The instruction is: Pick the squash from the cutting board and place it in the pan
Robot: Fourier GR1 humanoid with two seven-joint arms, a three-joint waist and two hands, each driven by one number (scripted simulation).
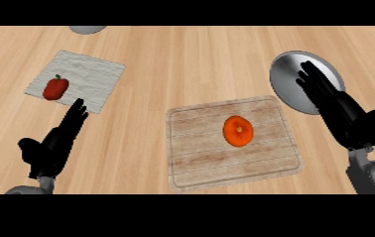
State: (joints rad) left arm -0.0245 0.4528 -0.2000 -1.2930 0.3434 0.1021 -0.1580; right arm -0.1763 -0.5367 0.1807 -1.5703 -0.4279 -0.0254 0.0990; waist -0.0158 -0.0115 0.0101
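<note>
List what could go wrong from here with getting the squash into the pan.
1. The right hand, open, sits over the pan, not the squash on the cutting board; it may knock the pan when moving.
2. The squash looks round, so it might roll when touched.
3. The red pepper on the cloth could be mistaken for it.

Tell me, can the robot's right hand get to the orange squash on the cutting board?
Probably yes. The right hand is open above the pan, the squash lies bare on the cutting board beside it, and nothing stands between them.
</note>
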